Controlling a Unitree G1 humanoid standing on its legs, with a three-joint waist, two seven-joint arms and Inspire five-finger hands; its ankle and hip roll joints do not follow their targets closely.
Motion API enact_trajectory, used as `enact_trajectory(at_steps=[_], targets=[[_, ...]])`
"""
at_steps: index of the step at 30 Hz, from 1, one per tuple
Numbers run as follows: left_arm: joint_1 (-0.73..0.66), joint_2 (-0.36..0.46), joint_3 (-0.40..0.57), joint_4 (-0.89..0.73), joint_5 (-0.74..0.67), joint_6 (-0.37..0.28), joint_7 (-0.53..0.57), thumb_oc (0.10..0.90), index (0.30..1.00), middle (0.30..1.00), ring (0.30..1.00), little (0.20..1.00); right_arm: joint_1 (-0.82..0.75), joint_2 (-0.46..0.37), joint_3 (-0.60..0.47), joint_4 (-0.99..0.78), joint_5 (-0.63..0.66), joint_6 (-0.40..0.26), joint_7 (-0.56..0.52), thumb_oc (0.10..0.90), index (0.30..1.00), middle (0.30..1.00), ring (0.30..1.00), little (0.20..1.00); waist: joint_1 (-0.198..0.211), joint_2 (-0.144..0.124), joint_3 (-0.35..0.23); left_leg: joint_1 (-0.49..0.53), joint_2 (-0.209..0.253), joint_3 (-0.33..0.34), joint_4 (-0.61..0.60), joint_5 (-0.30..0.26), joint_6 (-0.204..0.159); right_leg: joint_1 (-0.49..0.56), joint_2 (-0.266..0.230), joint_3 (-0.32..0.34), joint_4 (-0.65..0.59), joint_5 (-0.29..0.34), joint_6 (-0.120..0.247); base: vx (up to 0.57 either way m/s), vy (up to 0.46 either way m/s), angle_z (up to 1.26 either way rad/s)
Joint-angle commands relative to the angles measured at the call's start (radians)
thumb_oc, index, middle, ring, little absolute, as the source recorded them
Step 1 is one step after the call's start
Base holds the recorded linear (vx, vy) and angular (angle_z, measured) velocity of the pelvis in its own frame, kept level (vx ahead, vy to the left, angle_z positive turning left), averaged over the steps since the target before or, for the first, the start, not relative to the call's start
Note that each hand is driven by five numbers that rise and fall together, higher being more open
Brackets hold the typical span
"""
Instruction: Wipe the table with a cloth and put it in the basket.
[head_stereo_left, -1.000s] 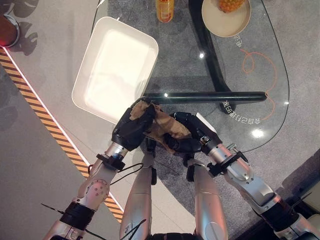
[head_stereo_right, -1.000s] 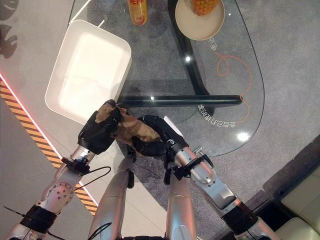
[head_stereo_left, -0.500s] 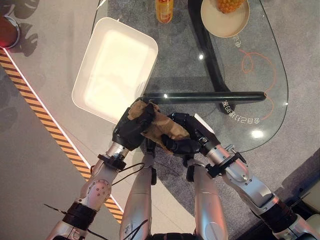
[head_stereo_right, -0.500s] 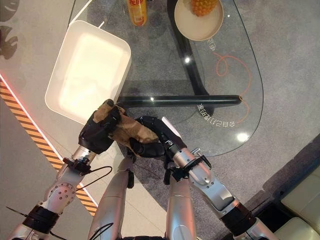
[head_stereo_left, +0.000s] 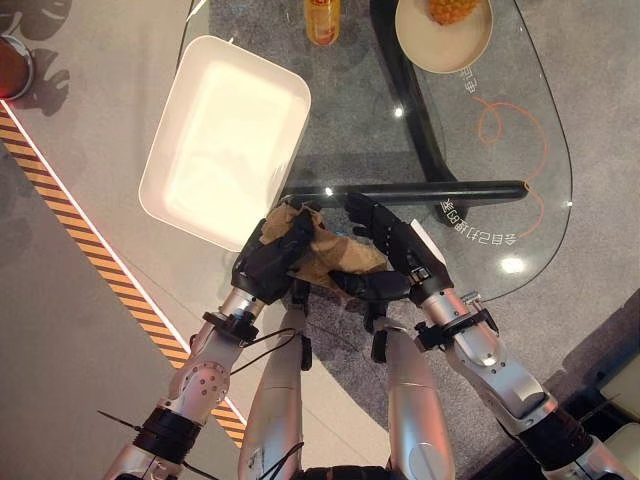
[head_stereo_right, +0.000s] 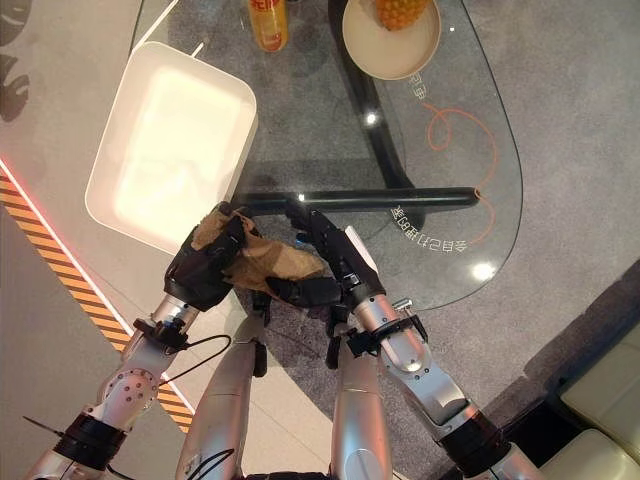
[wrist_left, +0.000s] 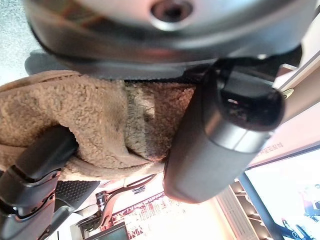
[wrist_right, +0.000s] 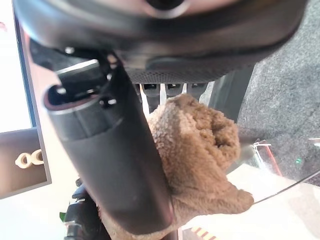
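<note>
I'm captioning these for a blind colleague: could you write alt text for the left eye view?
Seen from above, the left hand grips a brown cloth at the near edge of a glass table, with the right hand open-fingered against it. A white basket sits just beyond; a bottle and plate stand farther back.

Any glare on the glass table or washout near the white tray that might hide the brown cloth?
Left eye view: small bright glints on the glass table, away from the fuzzy brown cloth; the white rectangular tray is washed out inside. Left wrist view: cloth clear, bright background blown out.
</note>
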Motion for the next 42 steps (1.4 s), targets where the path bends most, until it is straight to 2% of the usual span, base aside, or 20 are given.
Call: enact_trajectory(at_steps=[1, 5, 10, 13, 15, 21, 24, 25, 29, 37, 42], targets=[[0.076, -0.004, 0.019, -0.169, 0.041, -0.098, -0.085, 0.1, 0.3, 0.3, 0.3, 0.2, -0.017, 0.005, -0.18, -0.131, 0.012, -0.131, -0.102, 0.8, 0.9, 0.9, 0.9, 0.9, 0.009, -0.007, -0.027, 0.014, -0.04, 0.119, 0.139, -0.176, 0.036, 0.022, 0.077, -0.023, -0.154, 0.127, 0.017, 0.0, 0.0, 0.0], [0.082, 0.001, 0.044, -0.167, 0.074, -0.14, -0.067, 0.1, 0.3, 0.3, 0.3, 0.2, 0.005, 0.005, -0.2, -0.133, 0.024, -0.125, -0.098, 0.8, 0.9, 0.9, 0.9, 0.9, 0.007, -0.006, -0.027, 0.016, -0.039, 0.121, 0.138, -0.176, 0.036, 0.023, 0.078, -0.02, -0.155, 0.125, 0.017, 0.0, 0.018, -0.04], [0.081, 0.02, 0.106, -0.167, 0.163, -0.244, 0.011, 0.1, 0.3, 0.3, 0.3, 0.2, 0.036, 0.003, -0.211, -0.127, 0.02, -0.085, -0.054, 0.8, 0.9, 0.9, 0.9, 0.9, 0.005, 0.003, -0.027, 0.008, -0.04, 0.123, 0.14, -0.172, 0.033, 0.014, 0.081, -0.015, -0.149, 0.12, 0.015, 0.0, 0.042, -0.05], [0.073, 0.032, 0.148, -0.164, 0.22, -0.29, 0.116, 0.1, 0.3, 0.3, 0.3, 0.2, 0.046, 0.0, -0.202, -0.114, 0.024, -0.061, -0.03, 0.8, 0.9, 0.9, 0.9, 0.9, 0.006, 0.01, -0.027, 0.002, -0.041, 0.122, 0.143, -0.171, 0.032, 0.011, 0.078, -0.015, -0.147, 0.116, 0.013, 0.01, 0.043, -0.08], [0.067, 0.04, 0.189, -0.16, 0.294, -0.328, 0.223, 0.1, 0.3, 0.3, 0.3, 0.2, 0.053, 0.003, -0.194, -0.11, 0.035, -0.034, -0.005, 0.8, 0.9, 0.9, 0.9, 0.9, 0.008, 0.017, -0.027, -0.008, -0.044, 0.119, 0.151, -0.171, 0.03, 0.003, 0.077, -0.013, -0.142, 0.112, 0.01, 0.01, 0.044, -0.01], [0.08, 0.042, 0.321, -0.167, 0.437, -0.381, 0.389, 0.1, 0.3, 0.3, 0.3, 0.2, 0.089, 0.002, -0.194, -0.105, 0.034, 0.031, 0.029, 0.8, 0.9, 0.9, 0.9, 0.9, 0.014, 0.036, -0.027, -0.022, -0.049, 0.114, 0.157, -0.169, 0.027, -0.005, 0.07, -0.015, -0.135, 0.1, 0.001, 0.01, 0.06, -0.03], [0.086, 0.038, 0.36, -0.182, 0.502, -0.392, 0.435, 0.1, 0.3, 0.3, 0.3, 0.2, 0.109, 0.005, -0.193, -0.097, 0.029, 0.037, 0.042, 0.8, 0.9, 0.9, 0.9, 0.9, 0.016, 0.039, -0.027, -0.026, -0.051, 0.112, 0.16, -0.17, 0.027, -0.008, 0.069, -0.013, -0.131, 0.095, -0.002, 0.02, 0.058, 0.0], [0.082, 0.041, 0.372, -0.19, 0.561, -0.389, 0.474, 0.1, 0.3, 0.3, 0.3, 0.2, 0.112, 0.006, -0.188, -0.091, 0.024, 0.044, 0.045, 0.8, 0.9, 0.9, 0.9, 0.9, 0.017, 0.041, -0.027, -0.031, -0.052, 0.112, 0.165, -0.17, 0.027, -0.013, 0.069, -0.013, -0.127, 0.092, -0.004, 0.02, 0.058, 0.01], [0.043, 0.072, 0.387, -0.187, 0.653, -0.384, 0.575, 0.1, 0.3, 0.3, 0.3, 0.2, 0.089, 0.003, -0.172, -0.074, 0.038, 0.078, 0.037, 0.8, 0.9, 0.9, 0.9, 0.9, 0.019, 0.04, -0.027, -0.045, -0.053, 0.111, 0.174, -0.169, 0.027, -0.021, 0.066, -0.011, -0.125, 0.092, -0.005, 0.02, 0.043, 0.01], [-0.006, 0.137, 0.435, -0.199, 0.737, -0.416, 0.718, 0.1, 0.3, 0.3, 0.3, 0.2, 0.076, -0.012, -0.12, -0.053, 0.033, 0.162, 0.054, 0.8, 0.9, 0.9, 0.9, 0.9, 0.022, 0.04, -0.027, -0.076, -0.054, 0.113, 0.19, -0.168, 0.028, -0.047, 0.065, -0.01, -0.116, 0.09, -0.01, 0.02, 0.036, 0.02], [-0.066, 0.185, 0.449, -0.179, 0.789, -0.383, 0.814, 0.1, 0.3, 0.3, 0.3, 0.2, 0.046, -0.018, -0.058, -0.007, 0.004, 0.229, 0.099, 0.8, 0.9, 0.9, 0.9, 0.9, 0.024, 0.037, -0.027, -0.099, -0.053, 0.116, 0.201, -0.171, 0.026, -0.064, 0.062, -0.013, -0.116, 0.091, -0.013, 0.02, 0.036, 0.01]])
